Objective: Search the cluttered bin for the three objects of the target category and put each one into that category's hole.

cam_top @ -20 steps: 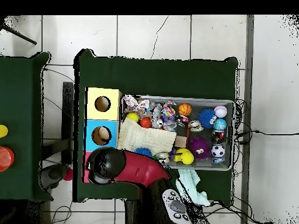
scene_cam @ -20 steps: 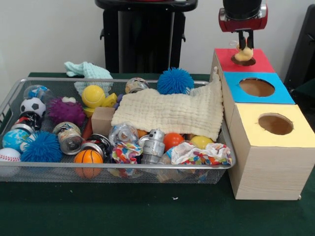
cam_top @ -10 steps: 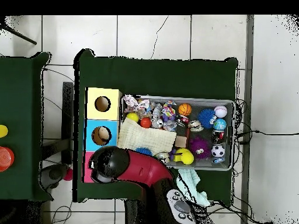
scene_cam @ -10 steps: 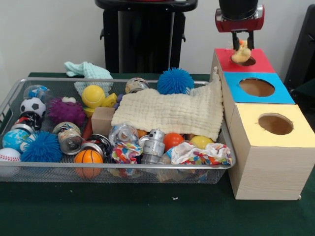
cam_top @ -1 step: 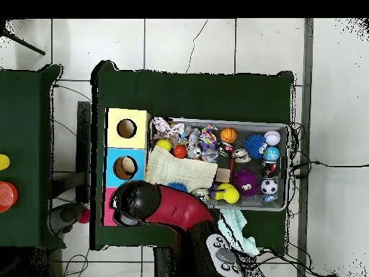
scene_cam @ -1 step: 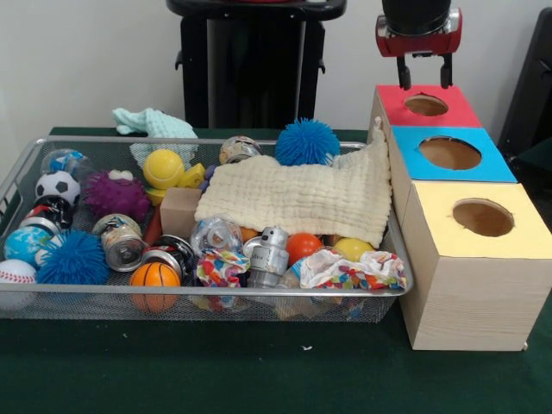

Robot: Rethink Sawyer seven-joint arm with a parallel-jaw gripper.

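— Gone from the end effector (scene_cam @ -1 step: 423,72) is the little yellow toy it carried a moment ago; the two black fingers (scene_cam @ -1 step: 402,72) now hang spread apart and empty, just above the round hole in the red-topped wooden box (scene_cam @ -1 step: 427,105).

— And the toy itself?

— Nowhere to be seen; only the dark opening shows. Beside that box stand the blue-topped wooden box (scene_cam @ -1 step: 450,153) and the yellow-topped wooden box (scene_cam @ -1 step: 479,218), all in a row on the green table (scene_cam @ -1 step: 259,371).

— The bin?

— The silver wire-mesh bin (scene_cam @ -1 step: 207,297) sits next to the boxes, full of clutter: a cream waffle-weave cloth (scene_cam @ -1 step: 297,197) draped over the middle with its corner against the blue-topped box, a spiky blue rubber ball (scene_cam @ -1 step: 307,142) behind it, a small silver robot figure (scene_cam @ -1 step: 271,253) by an orange ball (scene_cam @ -1 step: 303,246), and a miniature basketball (scene_cam @ -1 step: 154,276) at the front wall.

— From above?

— The red and black arm (cam_top @ -1 step: 155,205) covers the red-topped box.
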